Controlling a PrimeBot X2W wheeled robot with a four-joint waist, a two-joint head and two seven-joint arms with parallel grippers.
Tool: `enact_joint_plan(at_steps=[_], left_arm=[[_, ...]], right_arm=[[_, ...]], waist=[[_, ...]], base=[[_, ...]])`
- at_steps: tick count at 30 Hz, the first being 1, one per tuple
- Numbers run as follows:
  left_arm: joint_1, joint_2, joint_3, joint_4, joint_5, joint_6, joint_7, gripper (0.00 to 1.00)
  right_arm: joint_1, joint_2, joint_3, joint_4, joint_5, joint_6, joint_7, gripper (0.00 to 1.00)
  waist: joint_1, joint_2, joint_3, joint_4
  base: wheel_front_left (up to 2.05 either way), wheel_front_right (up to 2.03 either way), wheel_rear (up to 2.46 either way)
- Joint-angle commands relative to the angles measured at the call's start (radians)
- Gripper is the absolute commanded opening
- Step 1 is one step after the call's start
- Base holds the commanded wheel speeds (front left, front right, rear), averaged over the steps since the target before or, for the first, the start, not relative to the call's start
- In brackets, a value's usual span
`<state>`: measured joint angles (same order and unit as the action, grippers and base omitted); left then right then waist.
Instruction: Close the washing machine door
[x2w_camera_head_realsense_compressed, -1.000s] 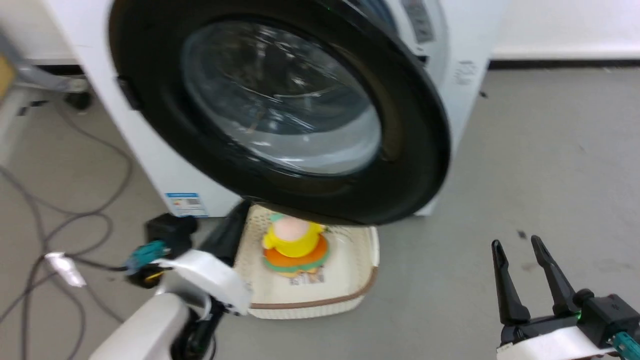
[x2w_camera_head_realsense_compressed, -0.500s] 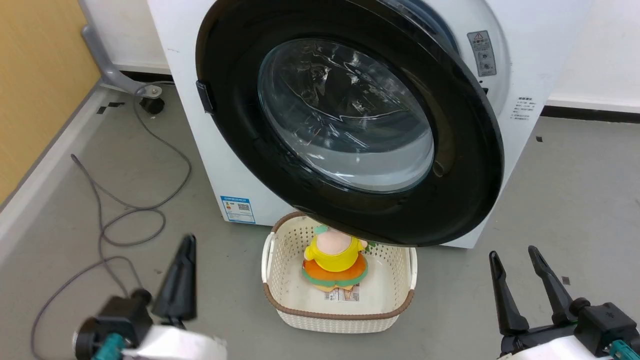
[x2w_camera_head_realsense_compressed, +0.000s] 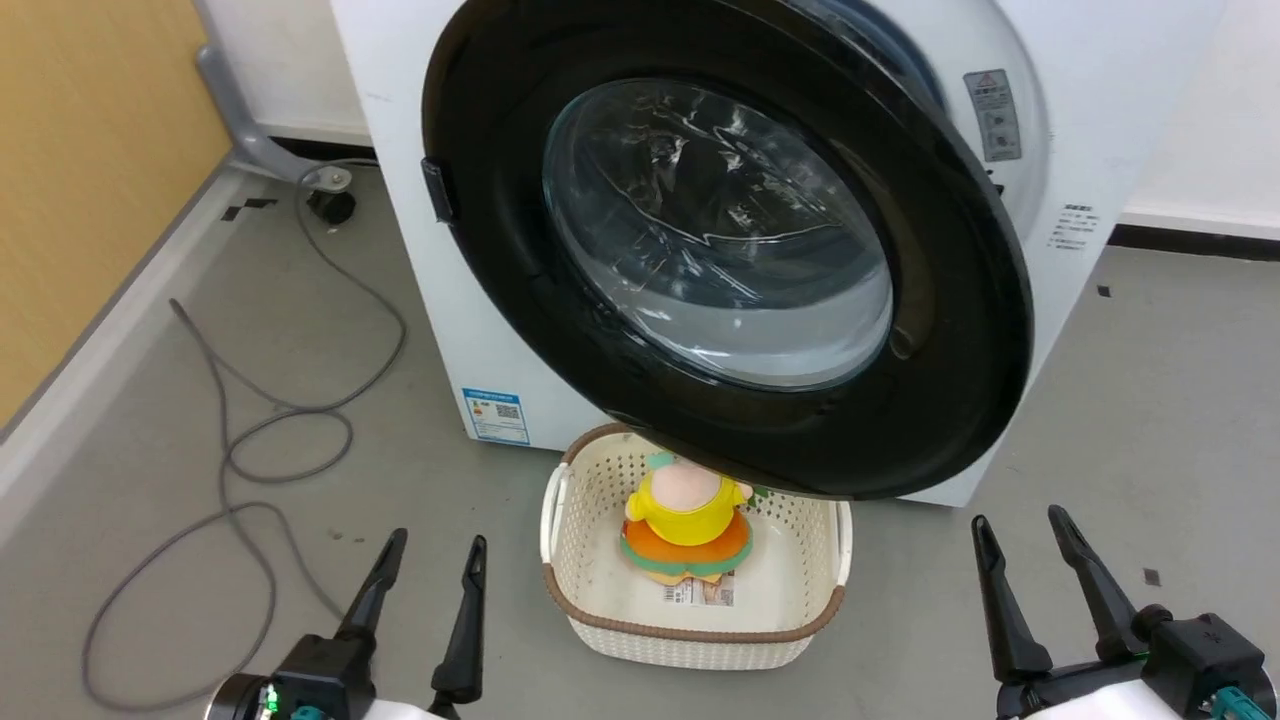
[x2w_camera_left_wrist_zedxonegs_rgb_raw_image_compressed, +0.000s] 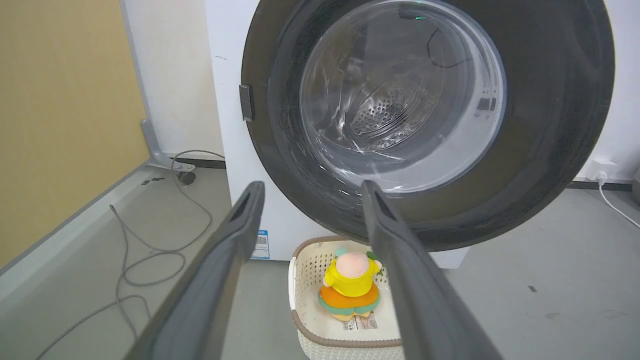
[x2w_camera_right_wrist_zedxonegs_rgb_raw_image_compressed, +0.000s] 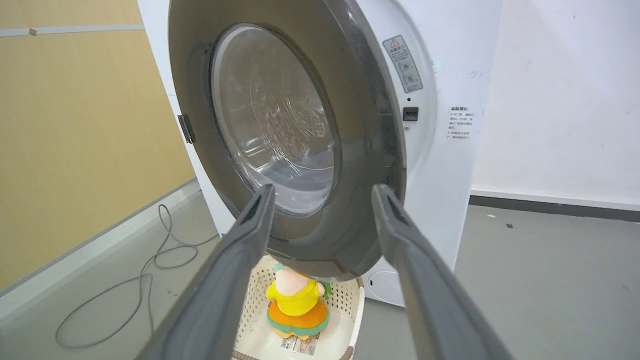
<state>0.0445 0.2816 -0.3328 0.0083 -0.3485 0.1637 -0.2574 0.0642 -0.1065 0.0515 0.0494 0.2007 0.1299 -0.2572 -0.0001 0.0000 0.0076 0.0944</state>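
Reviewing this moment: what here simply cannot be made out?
Head view: the door hides the drum opening; the top edge cuts the door.
Head view: door rim covers the top of the toy in the basket.
Head view: blue sticker print too small.

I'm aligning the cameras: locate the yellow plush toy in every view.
Head view: plush toy lower centre, inside the basket.
Left wrist view: plush toy bottom centre.
Right wrist view: plush toy bottom, slightly left of centre.
Shared landmark: the washing machine door, overhanging it.
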Motion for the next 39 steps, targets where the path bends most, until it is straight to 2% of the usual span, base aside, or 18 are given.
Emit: enact_joint_plan(at_steps=[1, 2, 3, 4, 10, 18, 24, 29, 39], left_arm=[[0.001, -0.005, -0.001, 0.004, 0.009, -0.005, -0.004, 1.0], [-0.002, -0.007, -0.003, 0.005, 0.012, -0.009, -0.004, 1.0], [-0.006, -0.009, -0.003, 0.007, 0.015, -0.013, -0.004, 1.0], [-0.009, -0.01, -0.004, 0.008, 0.019, -0.017, -0.004, 1.0], [-0.04, -0.029, -0.011, 0.005, 0.044, -0.035, -0.004, 1.0], [-0.089, -0.068, -0.013, 0.004, 0.063, -0.057, -0.004, 1.0], [-0.104, -0.101, 0.004, 0.016, 0.061, -0.072, -0.004, 1.0], [-0.128, -0.12, 0.019, 0.013, 0.074, -0.089, -0.004, 1.0], [-0.184, -0.163, 0.048, 0.012, 0.092, -0.117, -0.004, 1.0]], right_arm=[[0.012, -0.004, 0.001, -0.005, 0.008, 0.001, -0.005, 0.62], [0.011, -0.008, 0.006, -0.007, 0.012, 0.001, -0.005, 0.22], [0.008, -0.013, 0.011, -0.01, 0.015, 0.001, -0.005, 0.22], [0.005, -0.019, 0.017, -0.013, 0.016, 0.001, -0.005, 0.0], [-0.047, -0.082, 0.075, -0.025, 0.022, 0.001, 0.001, 0.0], [-0.231, -0.226, 0.132, 0.013, 0.069, 0.001, 0.062, 0.0], [-0.376, -0.319, 0.123, 0.122, 0.157, 0.001, 0.119, 0.0], [-0.486, -0.359, 0.077, 0.227, 0.238, 0.001, 0.146, 0.0], [-0.719, -0.434, 0.032, 0.409, 0.286, 0.001, 0.195, 0.0]], waist=[[0.0001, 0.0, 0.003, 0.006], [0.0001, 0.0, 0.006, 0.01], [0.0001, 0.0, 0.011, 0.015], [0.0001, 0.0, 0.017, 0.021], [0.0001, 0.0, 0.069, 0.067], [0.0001, 0.0, 0.167, 0.125], [0.0001, 0.0, 0.222, 0.152], [0.0001, 0.0, 0.267, 0.168], [0.0001, 0.0, 0.356, 0.198]], base=[[0.0, 0.0, 0.0], [0.0, 0.0, 0.0], [0.0, 0.0, 0.0], [0.0, 0.0, 0.0], [0.0, 0.0, 0.0], [0.0, 0.0, 0.0], [0.0, 0.0, 0.0], [0.0, 0.0, 0.0], [0.0, 0.0, 0.0]])
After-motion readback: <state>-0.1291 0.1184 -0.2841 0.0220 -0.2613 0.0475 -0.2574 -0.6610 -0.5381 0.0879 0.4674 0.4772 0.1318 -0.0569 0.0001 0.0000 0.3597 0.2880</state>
